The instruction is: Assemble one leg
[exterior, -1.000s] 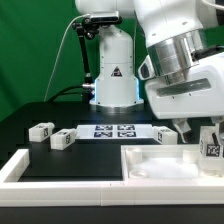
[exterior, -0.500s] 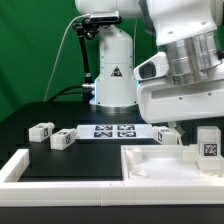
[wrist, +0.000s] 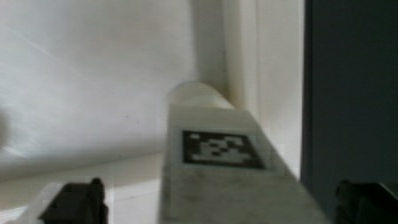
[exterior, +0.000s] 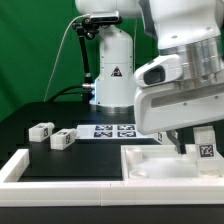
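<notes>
A white leg [exterior: 204, 145] with a square tag stands upright at the corner of the large white panel [exterior: 150, 168] on the exterior view's right. My gripper [exterior: 197, 140] is down over it, with one dark finger [exterior: 186, 147] showing beside it. In the wrist view the leg [wrist: 222, 150] lies between the two fingertips [wrist: 75, 200], with a gap on each side. The gripper [wrist: 219, 208] is open and straddles the leg without touching it. The panel's recessed floor [wrist: 89, 80] lies to the left of the leg in the exterior view.
Two more legs [exterior: 41, 129] [exterior: 62, 139] lie on the black table at the exterior view's left. The marker board [exterior: 112, 131] lies in the middle, in front of the arm's base [exterior: 112, 70]. A white raised rim [exterior: 18, 166] runs along the front left.
The gripper has turned around the leg but otherwise hardly moved. The leg has stayed at about the same height and shifted slightly left.
</notes>
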`<state>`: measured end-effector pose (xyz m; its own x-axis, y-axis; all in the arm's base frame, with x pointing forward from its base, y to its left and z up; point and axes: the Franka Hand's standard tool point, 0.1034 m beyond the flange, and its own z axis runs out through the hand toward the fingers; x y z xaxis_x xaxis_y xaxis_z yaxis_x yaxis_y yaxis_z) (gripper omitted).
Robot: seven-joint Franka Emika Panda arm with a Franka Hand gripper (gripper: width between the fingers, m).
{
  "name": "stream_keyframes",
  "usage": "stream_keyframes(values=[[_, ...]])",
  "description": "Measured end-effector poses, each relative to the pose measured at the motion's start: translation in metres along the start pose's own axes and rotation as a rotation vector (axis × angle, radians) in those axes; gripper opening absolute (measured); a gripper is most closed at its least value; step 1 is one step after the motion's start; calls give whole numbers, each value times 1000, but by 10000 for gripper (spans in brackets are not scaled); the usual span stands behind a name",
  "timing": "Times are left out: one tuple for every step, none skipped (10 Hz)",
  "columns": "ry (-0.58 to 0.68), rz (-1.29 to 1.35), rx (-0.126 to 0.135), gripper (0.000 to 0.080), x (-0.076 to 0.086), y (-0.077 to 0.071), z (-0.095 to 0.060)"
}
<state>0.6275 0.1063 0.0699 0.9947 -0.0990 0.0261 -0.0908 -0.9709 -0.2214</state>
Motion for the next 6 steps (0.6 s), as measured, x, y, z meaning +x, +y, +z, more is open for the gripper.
stream_keyframes(values=[[-1,1,0,649,0,0,0],[-1,-1,0,517,-1,-1,0],[-1,-1,0,517,-1,-1,0],[-1,-1,0,366,-1,-1,0],[-1,1,0,288,-1,-1,0],[-1,30,0,288,-1,-1,0]])
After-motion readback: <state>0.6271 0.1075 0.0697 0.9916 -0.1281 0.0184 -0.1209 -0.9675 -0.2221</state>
